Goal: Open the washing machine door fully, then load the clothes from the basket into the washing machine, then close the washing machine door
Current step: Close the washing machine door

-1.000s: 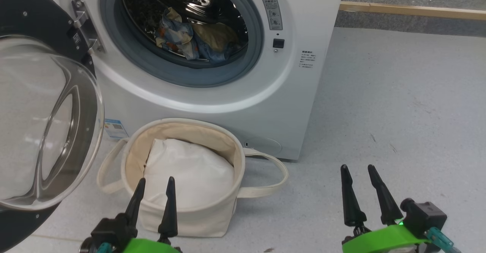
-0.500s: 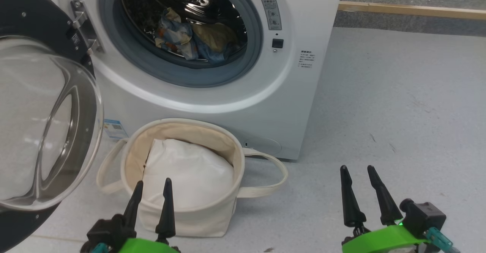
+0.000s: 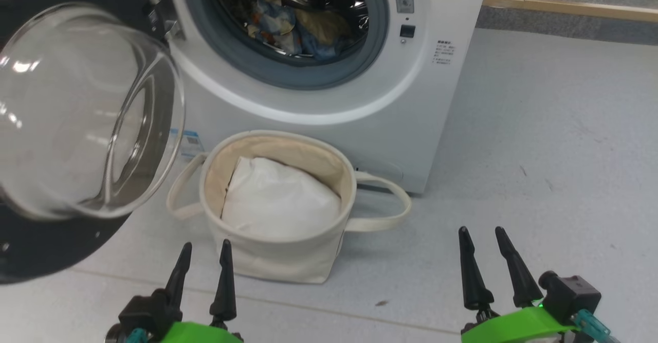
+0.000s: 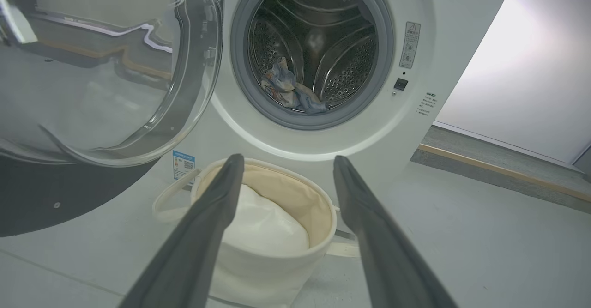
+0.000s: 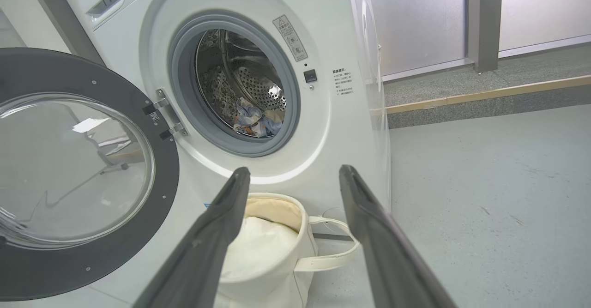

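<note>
The white washing machine (image 3: pixel 360 127) stands ahead with its door (image 3: pixel 87 111) swung wide open to the left, glass bowl bulging toward me. Blue and cream printed clothes (image 3: pixel 295 26) lie in the steel drum (image 4: pixel 318 49), also seen as clothes (image 4: pixel 291 93) and clothes (image 5: pixel 256 118). The cream canvas basket (image 3: pixel 280 260) sits on the floor before the washer, holding only a plain white cloth bundle (image 3: pixel 280 201). My left gripper (image 3: pixel 204 248) hovers open just short of the basket's near wall. My right gripper (image 3: pixel 481 235) stands open over bare floor to the basket's right. Both are empty.
Grey floor (image 3: pixel 540 142) stretches to the right of the washer. A wooden strip (image 3: pixel 570 7) edges a raised step at the far right. The open door (image 5: pixel 83 174) juts out over the floor on the left, close to the basket (image 5: pixel 277 252).
The whole head view has shifted, so the camera moved; washer and basket now sit further right and higher. The left gripper has drawn slightly back from the basket. Both stay open.
</note>
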You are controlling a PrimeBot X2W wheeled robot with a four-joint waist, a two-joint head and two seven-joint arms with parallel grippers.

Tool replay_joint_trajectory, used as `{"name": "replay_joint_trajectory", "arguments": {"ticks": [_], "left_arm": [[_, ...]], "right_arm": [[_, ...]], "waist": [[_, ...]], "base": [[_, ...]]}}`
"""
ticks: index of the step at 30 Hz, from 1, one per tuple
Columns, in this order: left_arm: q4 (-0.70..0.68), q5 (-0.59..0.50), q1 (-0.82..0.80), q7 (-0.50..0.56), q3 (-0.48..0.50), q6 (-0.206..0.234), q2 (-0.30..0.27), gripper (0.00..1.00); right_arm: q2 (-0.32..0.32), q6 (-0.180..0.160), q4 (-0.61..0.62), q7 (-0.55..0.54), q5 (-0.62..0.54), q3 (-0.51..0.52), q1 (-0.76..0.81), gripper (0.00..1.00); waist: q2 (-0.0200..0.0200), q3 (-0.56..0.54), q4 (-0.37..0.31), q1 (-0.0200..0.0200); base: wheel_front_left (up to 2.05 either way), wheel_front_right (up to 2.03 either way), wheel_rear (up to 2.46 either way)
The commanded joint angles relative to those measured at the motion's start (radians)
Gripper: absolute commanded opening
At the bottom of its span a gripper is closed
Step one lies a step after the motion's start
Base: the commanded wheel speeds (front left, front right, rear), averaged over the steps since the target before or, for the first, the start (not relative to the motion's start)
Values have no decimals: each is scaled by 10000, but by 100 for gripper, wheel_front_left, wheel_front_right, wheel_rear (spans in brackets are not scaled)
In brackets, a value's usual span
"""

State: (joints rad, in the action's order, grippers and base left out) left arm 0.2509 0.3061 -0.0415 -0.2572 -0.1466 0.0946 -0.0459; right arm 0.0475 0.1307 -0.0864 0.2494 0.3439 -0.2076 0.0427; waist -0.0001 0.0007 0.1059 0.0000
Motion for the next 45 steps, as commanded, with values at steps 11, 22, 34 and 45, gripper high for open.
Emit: {"name": "replay_joint_trajectory", "arguments": {"ticks": [11, 22, 34, 45], "left_arm": [[-556, -420, -322, -45, 133, 330, -43, 100], [-741, -402, -323, -45, -53, 574, -43, 100], [-1012, -298, -248, -45, -117, 870, -43, 100], [-943, -183, -326, -45, -405, 977, -43, 100]], "right_arm": [[28, 0, 350, 124, -33, -310, -187, 100], [28, 0, 578, 124, -51, -465, -154, 100], [28, 0, 900, 124, -256, -436, -207, 100], [28, 0, 1162, 124, -217, -415, -193, 100]], "waist": [[1, 97, 185, 0], [1, 199, 978, 0], [1, 401, 2771, 0], [1, 438, 3802, 0]], "base": [[-99, 93, 6], [-1, 1, 0], [0, 0, 0], [0, 0, 0]]}}
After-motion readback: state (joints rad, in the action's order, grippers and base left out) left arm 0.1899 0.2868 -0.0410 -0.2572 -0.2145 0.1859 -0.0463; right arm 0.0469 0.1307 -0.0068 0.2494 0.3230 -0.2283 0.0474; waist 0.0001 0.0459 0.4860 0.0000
